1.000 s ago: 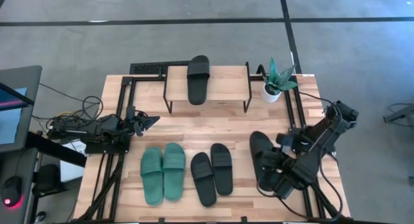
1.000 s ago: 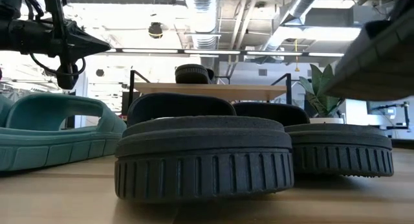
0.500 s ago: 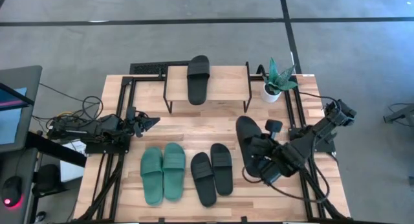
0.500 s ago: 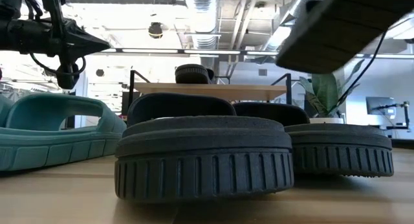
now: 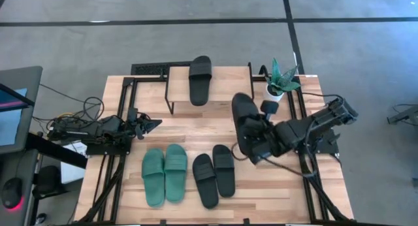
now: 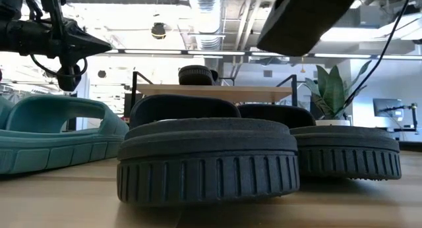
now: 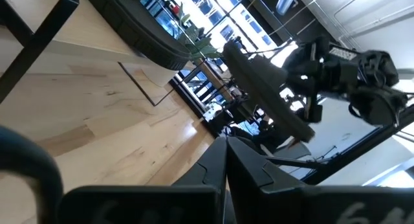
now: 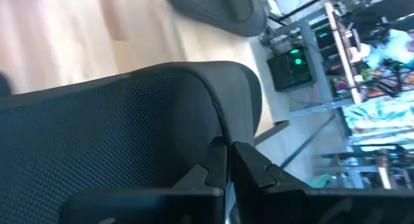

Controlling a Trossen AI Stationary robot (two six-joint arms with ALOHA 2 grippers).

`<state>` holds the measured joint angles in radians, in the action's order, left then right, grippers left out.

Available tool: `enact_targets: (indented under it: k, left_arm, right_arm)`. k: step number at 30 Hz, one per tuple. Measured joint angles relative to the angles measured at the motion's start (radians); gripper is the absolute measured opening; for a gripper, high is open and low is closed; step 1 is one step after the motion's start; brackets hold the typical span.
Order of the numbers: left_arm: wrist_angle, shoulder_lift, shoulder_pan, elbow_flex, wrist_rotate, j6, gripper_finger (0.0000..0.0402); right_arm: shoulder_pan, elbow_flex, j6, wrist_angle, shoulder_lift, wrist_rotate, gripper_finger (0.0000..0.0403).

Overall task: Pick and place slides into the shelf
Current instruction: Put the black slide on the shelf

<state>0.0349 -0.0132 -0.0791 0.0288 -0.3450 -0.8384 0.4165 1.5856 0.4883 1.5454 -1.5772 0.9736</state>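
Observation:
My right gripper (image 5: 263,140) is shut on a black slide (image 5: 243,121) and holds it in the air over the table's right half, a little in front of the shelf (image 5: 228,89). In the low view its sole (image 6: 303,14) shows at the top. One black slide (image 5: 200,79) lies flat on the shelf's plank top. A green pair (image 5: 164,175) and a black pair (image 5: 214,175) rest on their soles on the table. At the table's left edge my left gripper (image 5: 154,122) waits, shut and with nothing in it. My right gripper pinches the black slide's wide strap at its curved edge (image 8: 215,120) between its two fingers (image 8: 210,169). The fingers come from the table's right side, slanting down. The slide is lifted clear of the table and tilted, its sole toward the near left.
A potted plant (image 5: 279,80) stands at the shelf's right end, close to the held slide. Black frame rails (image 5: 124,102) run along the table's left and right sides. Bare wood (image 5: 189,128) lies between the shelf and the pairs.
My right gripper has risen and swung from the table's near right toward the far edge and the shelf, turning as it went. The black slide has gone with it, lifted higher and clear of the table. My left gripper has kept still.

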Motion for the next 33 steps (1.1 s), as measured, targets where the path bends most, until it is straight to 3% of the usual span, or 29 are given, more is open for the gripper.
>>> enact_targets:
  k: [16,20,33]
  left_arm:
    - [0.0,0.0,0.0,0.0,-0.004,0.008,0.0]
    - [0.0,0.0,0.0,0.0,-0.004,0.008,0.0]
    - [0.0,0.0,0.0,0.0,-0.01,0.022,0.0]
  right_arm:
    - [-0.349,0.005,-0.533,-0.416,0.0,-0.002,0.0]
    - [-0.428,0.005,-0.658,-0.538,0.0,-0.058,0.0]
    - [-0.61,0.005,-0.812,-0.691,0.0,-0.195,0.0]
